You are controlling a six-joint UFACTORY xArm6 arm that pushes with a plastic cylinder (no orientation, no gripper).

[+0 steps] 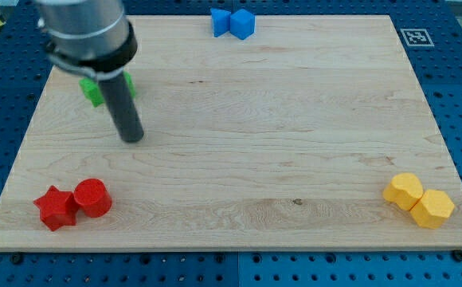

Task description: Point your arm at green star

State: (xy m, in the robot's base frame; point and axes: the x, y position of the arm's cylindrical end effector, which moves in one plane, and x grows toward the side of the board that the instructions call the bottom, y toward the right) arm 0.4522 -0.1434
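Pale wooden tabletop (239,159) on a blue pegboard, with block pairs near its corners and my tip close to the target.

From the view's left: a red star (55,208) touching a red cylinder (92,197), below my tip (131,137); the green star (95,89), partly hidden behind the rod, just up and to the view's left of my tip; two blue blocks (232,22) touching, well to its upper right; two yellow blocks (419,200) touching, far to its lower right. No hand is fitted, so nothing is held; the rod ends bare. Judged need: a short move up-left.
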